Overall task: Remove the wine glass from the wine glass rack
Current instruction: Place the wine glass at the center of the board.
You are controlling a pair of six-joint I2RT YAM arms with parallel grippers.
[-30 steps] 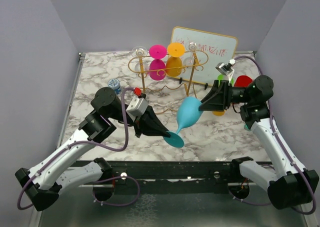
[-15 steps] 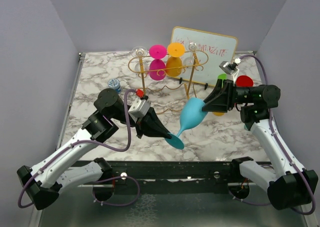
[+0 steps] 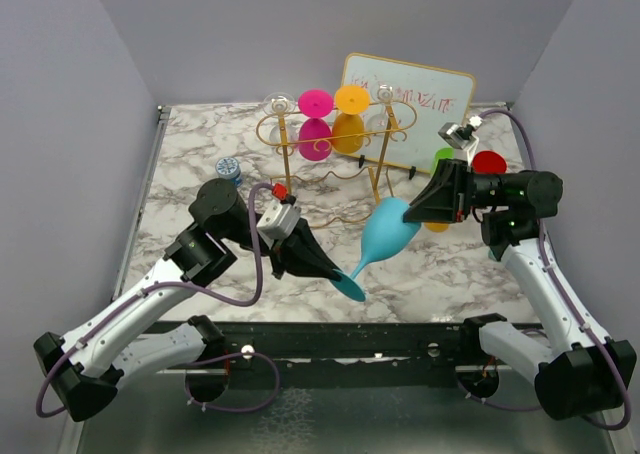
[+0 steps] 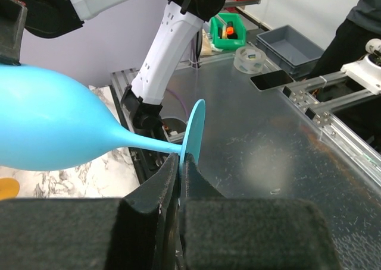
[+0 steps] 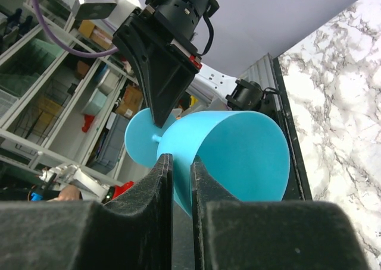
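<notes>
Right now my left arm reaches forward and inward from its base, wrist about level, and the left gripper (image 3: 338, 272) is pressed together on the rim of the flat foot of the blue wine glass (image 3: 385, 232); the left wrist view shows the thin disc on edge, wedged between the two black pads. My right arm is bent at the elbow and points back toward the middle of the table (image 3: 200, 154), and the right gripper (image 3: 407, 214) has its fingers drawn close on either side of the bowl's wall at the lip, one inside and one outside, pinching it. The glass is off the wine glass rack (image 3: 283, 146), hanging between the two arms in front of it, tilted with the bowl up toward the right and the stem sloping down to the left. It is opaque, matte, one even blue. A pink glass (image 3: 315, 137) and an orange glass (image 3: 348, 132) hang upside down on the rack. From above I cannot tell whether the foot touches the marble. The clear glasses at the rack's ends are hard to make out, and the whiteboard (image 3: 415, 109) writing is unreadable.
</notes>
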